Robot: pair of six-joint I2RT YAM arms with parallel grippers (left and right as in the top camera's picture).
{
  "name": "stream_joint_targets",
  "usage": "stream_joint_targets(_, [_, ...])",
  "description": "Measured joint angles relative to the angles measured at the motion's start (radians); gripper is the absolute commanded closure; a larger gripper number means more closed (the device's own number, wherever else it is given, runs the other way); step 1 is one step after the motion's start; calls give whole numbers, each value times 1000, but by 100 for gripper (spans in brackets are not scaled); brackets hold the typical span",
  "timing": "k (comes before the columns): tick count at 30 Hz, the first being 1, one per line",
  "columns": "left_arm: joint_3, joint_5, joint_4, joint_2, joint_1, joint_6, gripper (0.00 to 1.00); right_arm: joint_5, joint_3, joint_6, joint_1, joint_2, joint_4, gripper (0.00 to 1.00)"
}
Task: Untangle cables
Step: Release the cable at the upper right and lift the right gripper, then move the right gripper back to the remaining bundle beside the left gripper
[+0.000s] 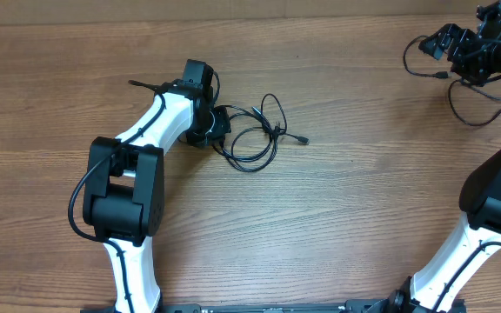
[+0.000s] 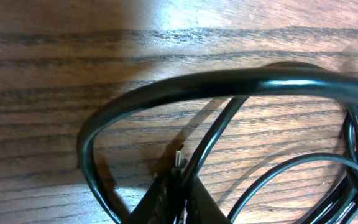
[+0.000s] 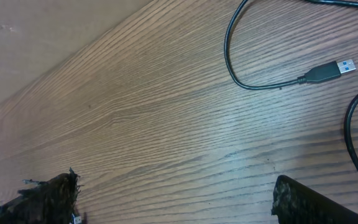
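Untangling cables (image 1: 272, 130) on a wooden bench (image 1: 337, 235): the main knot of thin black loops lies left of centre, touching the tip of the left gripper (image 1: 209, 129), while a separate strand ending in a blue-cored plug (image 3: 328, 70) lies at the far right corner near the right gripper (image 3: 176, 180). The left gripper is closed to a narrow slit. The right gripper stands wide open above bare wood and holds nothing. The cables look light, limp and smooth, so they are likely to drag as a bundle when one strand is pulled, and a thin strand may slip from a loose pinch. The firmer moulded plug ends, or a single strand clear of the crossings, seem the better places to take hold. The overhead view alone gives the whole layout and shows the two groups well apart. The left wrist view alone shows a strand running down into the closed fingertips (image 2: 166, 196) beside a small silver tip, though whether it is truly pinched cannot be told. The right wrist view alone resolves the plug's colour.
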Motion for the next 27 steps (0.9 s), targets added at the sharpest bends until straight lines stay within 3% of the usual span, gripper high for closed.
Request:
stream_joint_targets(8, [0, 0, 0, 0, 0, -3, 96, -2, 0, 0, 0, 0, -3, 0])
stream_joint_targets(11, [0, 2, 0, 0, 0, -2, 96, -47, 2, 17, 0, 0, -206, 0])
stream_joint_targets(13, [0, 10, 1, 0, 0, 17, 96, -74, 1, 31, 2, 0, -247, 0])
stream_joint_targets(16, [0, 42, 12, 4, 0, 68, 96, -87, 1, 29, 10, 0, -339, 9])
stream_joint_targets(21, [0, 133, 26, 14, 0, 160, 96, -91, 1, -57, 85, 0, -493, 8])
stream_joint_targets(27, [0, 160, 27, 15, 0, 185, 96, -94, 1, -93, 241, 0, -514, 4])
